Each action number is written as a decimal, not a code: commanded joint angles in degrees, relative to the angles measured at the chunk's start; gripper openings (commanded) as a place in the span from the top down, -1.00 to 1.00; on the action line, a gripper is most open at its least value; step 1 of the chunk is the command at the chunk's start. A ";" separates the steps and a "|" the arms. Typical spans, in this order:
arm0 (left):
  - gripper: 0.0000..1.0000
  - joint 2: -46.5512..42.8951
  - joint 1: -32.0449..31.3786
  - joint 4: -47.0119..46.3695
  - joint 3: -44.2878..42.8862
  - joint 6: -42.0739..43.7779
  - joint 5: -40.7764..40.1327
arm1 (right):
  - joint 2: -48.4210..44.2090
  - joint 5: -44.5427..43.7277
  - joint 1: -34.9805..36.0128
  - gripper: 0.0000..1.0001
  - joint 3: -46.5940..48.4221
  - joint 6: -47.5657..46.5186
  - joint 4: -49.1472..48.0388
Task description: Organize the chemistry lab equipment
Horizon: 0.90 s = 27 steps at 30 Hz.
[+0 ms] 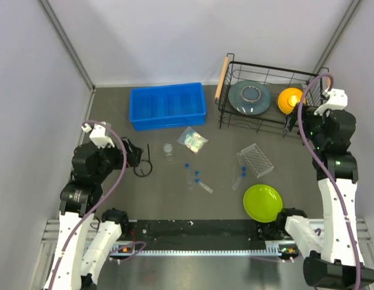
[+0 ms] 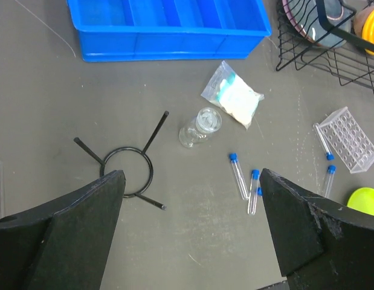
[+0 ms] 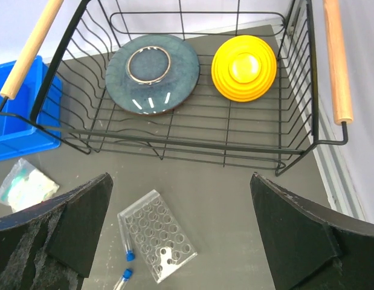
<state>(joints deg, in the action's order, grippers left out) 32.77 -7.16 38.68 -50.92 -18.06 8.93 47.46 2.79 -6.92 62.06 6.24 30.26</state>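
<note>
Several thin clear tubes with blue caps [image 1: 188, 172] lie loose on the table, some left of the clear perforated rack [image 1: 257, 159]; they also show in the left wrist view [image 2: 237, 175]. The rack lies flat in the right wrist view too [image 3: 157, 241]. A small clear jar [image 2: 200, 126] stands upright beside a clear packet [image 2: 232, 96]. A black ring with three legs [image 2: 127, 171] lies at the left. My left gripper [image 2: 190, 235] hangs open and empty above the table near the ring. My right gripper [image 3: 180, 241] is open and empty near the wire basket.
A blue divided bin [image 1: 168, 106] stands at the back. A black wire basket [image 1: 226, 103] with wooden handles holds a grey dish [image 1: 250, 96] and an orange bowl [image 1: 290, 99]. A lime-green plate [image 1: 263, 202] lies near the front right. Grey walls close in both sides.
</note>
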 commanded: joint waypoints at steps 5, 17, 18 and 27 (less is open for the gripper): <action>-0.98 -0.87 0.21 4.47 -2.35 0.40 2.58 | -0.18 19.91 -0.47 -0.98 2.54 -5.00 1.90; -0.96 -0.17 0.21 9.66 -0.24 -1.09 1.36 | -0.18 54.52 0.59 -0.97 -7.90 -26.18 6.83; -0.97 0.01 0.21 9.66 0.63 -1.18 1.09 | -0.18 54.34 0.59 -0.97 -8.97 -27.84 6.74; -0.92 3.43 0.21 9.75 4.07 -2.59 -0.32 | -1.50 51.09 0.59 -0.97 -17.85 -29.27 2.70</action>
<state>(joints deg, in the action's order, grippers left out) 34.68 -7.16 48.88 -47.86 -19.62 9.39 47.35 52.82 -6.50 44.93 -20.95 36.67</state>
